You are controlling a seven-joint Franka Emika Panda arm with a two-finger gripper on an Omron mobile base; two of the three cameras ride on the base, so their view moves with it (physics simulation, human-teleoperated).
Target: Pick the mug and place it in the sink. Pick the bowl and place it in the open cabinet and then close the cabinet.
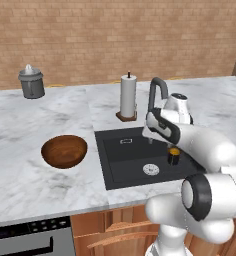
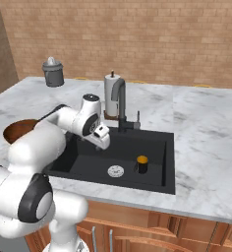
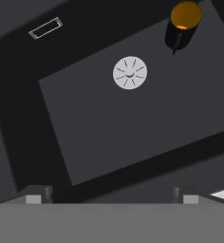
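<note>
I see the mug (image 2: 142, 164), black with an orange inside, standing upright on the floor of the sink (image 2: 157, 182), near the right wall and just right of the drain (image 2: 115, 171). Gripper (image 3: 111, 197) hangs over the basin, fingers spread wide, holding nothing. Wooden bowl (image 1: 64, 151) sits on the counter (image 1: 20, 175) left of the sink, near the front edge. Paper towel roll (image 1: 128, 96) stands behind the sink beside the faucet (image 1: 156, 95).
</note>
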